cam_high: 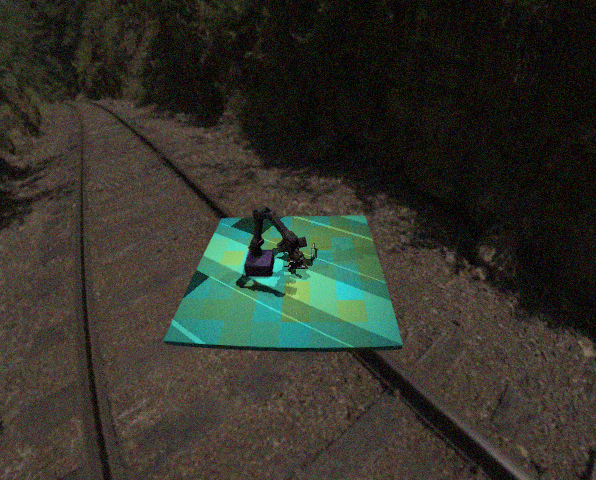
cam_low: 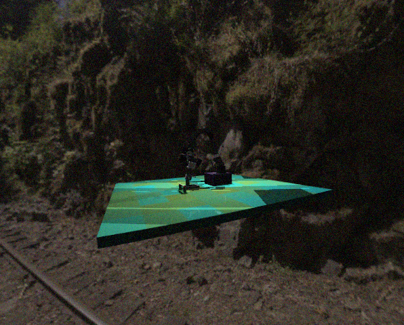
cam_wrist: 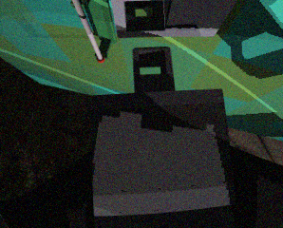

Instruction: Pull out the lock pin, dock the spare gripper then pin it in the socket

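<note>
My gripper [cam_high: 296,257] is low over the board and shut on the spare gripper, whose grey block body [cam_wrist: 160,161] fills the lower middle of the wrist view. Its dark spigot [cam_wrist: 138,71], with a rectangular cross hole, points up the wrist view. The mount's dark socket [cam_wrist: 130,16] is just beyond the spigot, with a visible gap between them. The lock pin [cam_wrist: 88,30] is a white rod with a red tip, left of the socket beside a thin greenish plate. It is out of the socket. My fingertips are hidden behind the block.
The arm's purple base box [cam_high: 259,263] [cam_low: 217,179] stands on the patterned board [cam_high: 319,333] [cam_low: 142,223]. An upright stand [cam_high: 314,252] is right of the gripper in the top view. Dark shadows cross the board at the wrist view's upper right.
</note>
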Tool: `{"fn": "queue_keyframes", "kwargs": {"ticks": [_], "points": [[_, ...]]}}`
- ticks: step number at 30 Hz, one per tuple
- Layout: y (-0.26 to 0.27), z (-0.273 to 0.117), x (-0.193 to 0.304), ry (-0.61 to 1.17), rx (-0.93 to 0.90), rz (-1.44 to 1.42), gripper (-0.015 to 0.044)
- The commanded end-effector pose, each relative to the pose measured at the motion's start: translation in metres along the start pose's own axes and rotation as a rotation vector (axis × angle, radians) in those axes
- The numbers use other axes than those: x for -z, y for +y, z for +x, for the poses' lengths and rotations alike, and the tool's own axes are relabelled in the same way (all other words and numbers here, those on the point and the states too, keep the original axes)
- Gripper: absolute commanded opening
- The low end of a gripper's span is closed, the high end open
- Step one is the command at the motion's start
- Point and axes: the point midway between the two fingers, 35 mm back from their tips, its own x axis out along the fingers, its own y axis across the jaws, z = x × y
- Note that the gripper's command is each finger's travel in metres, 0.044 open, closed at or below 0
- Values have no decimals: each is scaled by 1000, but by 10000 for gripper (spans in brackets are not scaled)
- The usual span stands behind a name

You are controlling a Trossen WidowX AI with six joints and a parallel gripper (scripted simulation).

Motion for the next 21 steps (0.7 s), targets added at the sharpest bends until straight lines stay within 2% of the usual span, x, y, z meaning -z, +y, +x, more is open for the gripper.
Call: {"fn": "queue_keyframes", "kwargs": {"ticks": [1,21], "points": [[0,2,-2,9,-9,10,0],[0,18,-29,8,-8,9,0]]}}
